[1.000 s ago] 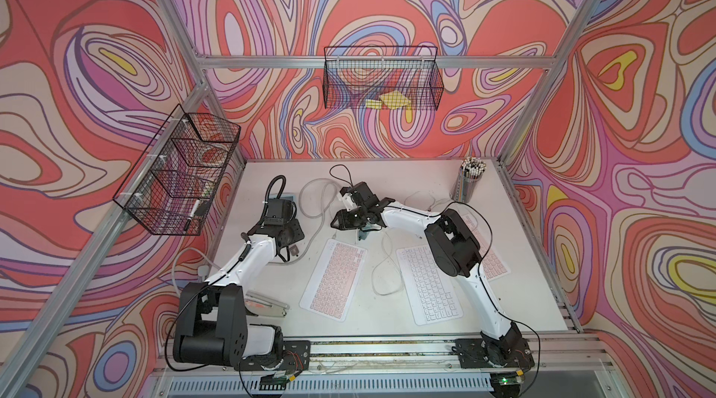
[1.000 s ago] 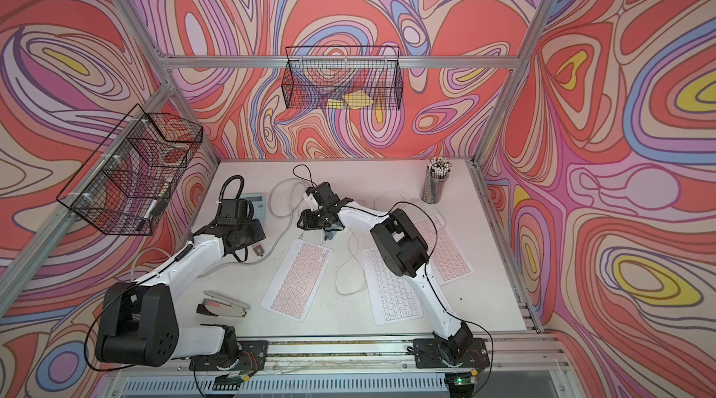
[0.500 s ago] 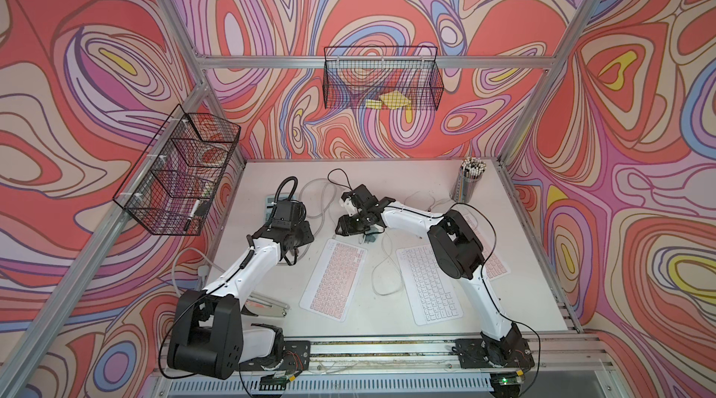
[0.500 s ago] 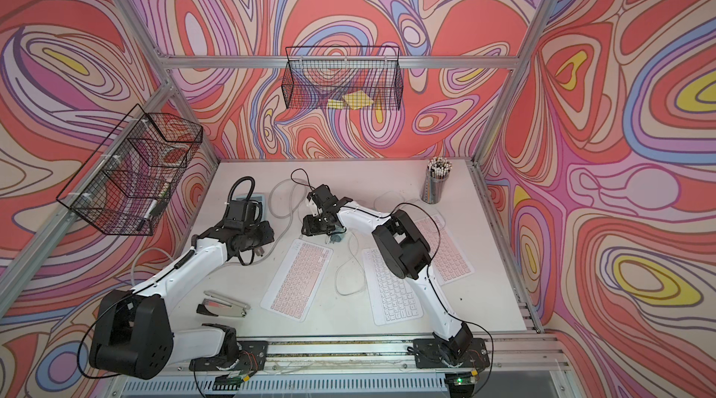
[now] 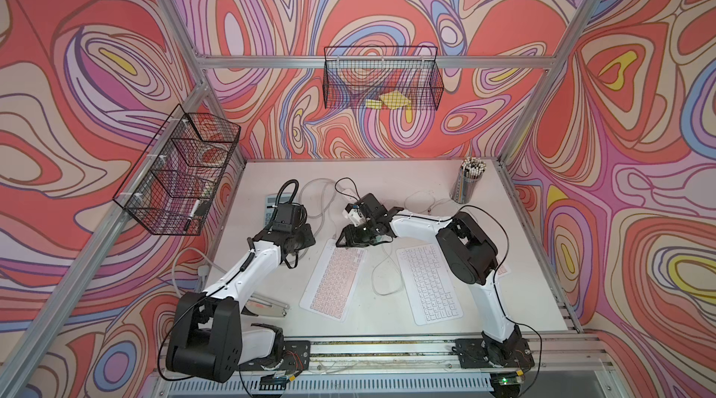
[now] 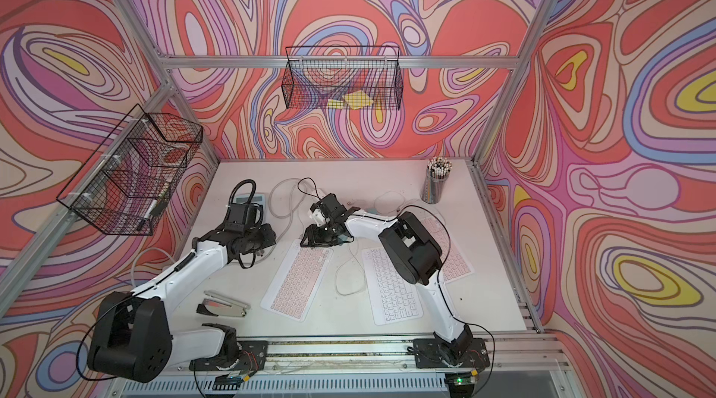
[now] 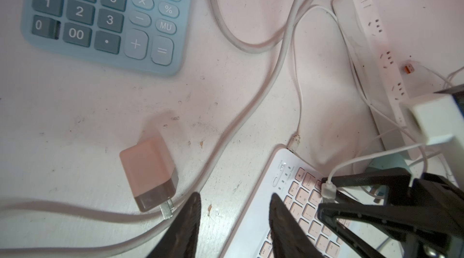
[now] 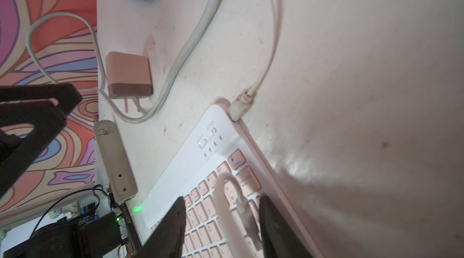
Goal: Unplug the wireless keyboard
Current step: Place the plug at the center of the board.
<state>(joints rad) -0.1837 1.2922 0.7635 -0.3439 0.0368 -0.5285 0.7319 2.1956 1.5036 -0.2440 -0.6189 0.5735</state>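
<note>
I count two wire baskets. The left basket [image 5: 174, 183] holds one marker [image 5: 192, 214]; the rear basket [image 5: 381, 78] holds yellow sheets [image 5: 393, 99]. One calculator [image 7: 105, 15] and one pink adapter [image 7: 148, 171] lie ahead of the left gripper [image 7: 234, 201], whose fingers stand spread on nothing.

There are three keyboards. The wireless keyboard [image 5: 335, 279] lies at both grippers' fingertips, with its cable plug [image 7: 293, 141] seated in the corner just ahead. One white keyboard [image 5: 430, 283] and a second pink keyboard [image 6: 453, 256] lie by the right arm.

The right gripper [image 8: 222, 201] is spread around a loose white connector [image 8: 251, 226]. One pencil cup [image 5: 467, 186] holds pencils.
</note>
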